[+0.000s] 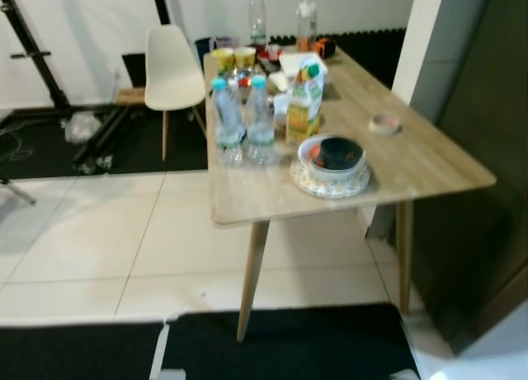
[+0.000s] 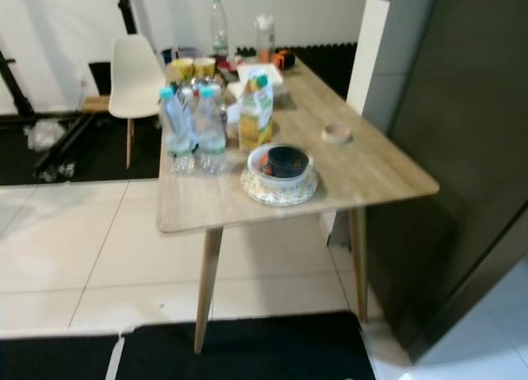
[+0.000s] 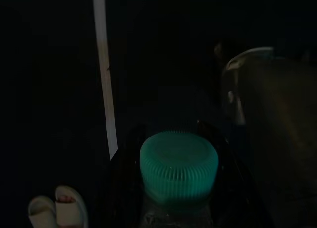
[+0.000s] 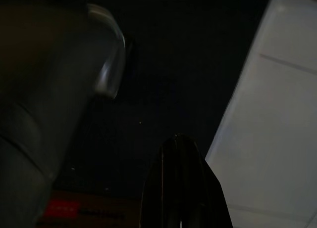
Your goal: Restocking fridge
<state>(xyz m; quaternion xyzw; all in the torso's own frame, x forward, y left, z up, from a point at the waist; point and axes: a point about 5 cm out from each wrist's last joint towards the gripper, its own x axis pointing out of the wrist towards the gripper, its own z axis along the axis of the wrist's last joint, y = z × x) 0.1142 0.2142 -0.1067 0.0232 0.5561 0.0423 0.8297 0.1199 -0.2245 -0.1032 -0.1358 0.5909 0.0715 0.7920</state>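
A wooden table (image 1: pixel 429 166) stands ahead with two teal-capped water bottles (image 1: pixel 244 123), a juice carton (image 1: pixel 301 106) and a bowl (image 1: pixel 334 156) on a patterned plate (image 1: pixel 318 185). To its right rises the dark fridge front (image 2: pixel 462 149). In the dark left wrist view my left gripper (image 3: pixel 173 131) is shut on a water bottle whose teal cap (image 3: pixel 178 163) sits between the black fingers. In the right wrist view my right gripper (image 4: pixel 179 141) hangs over dark floor, its fingers pressed together with nothing held.
A tape roll (image 1: pixel 384 124) lies near the table's right edge. Cups, a tall bottle (image 1: pixel 257 17) and boxes crowd the far end. A white chair (image 1: pixel 172 67) stands at the back left. A black mat (image 1: pixel 289 347) lies at my feet; sandals (image 3: pixel 57 208) lie on the floor.
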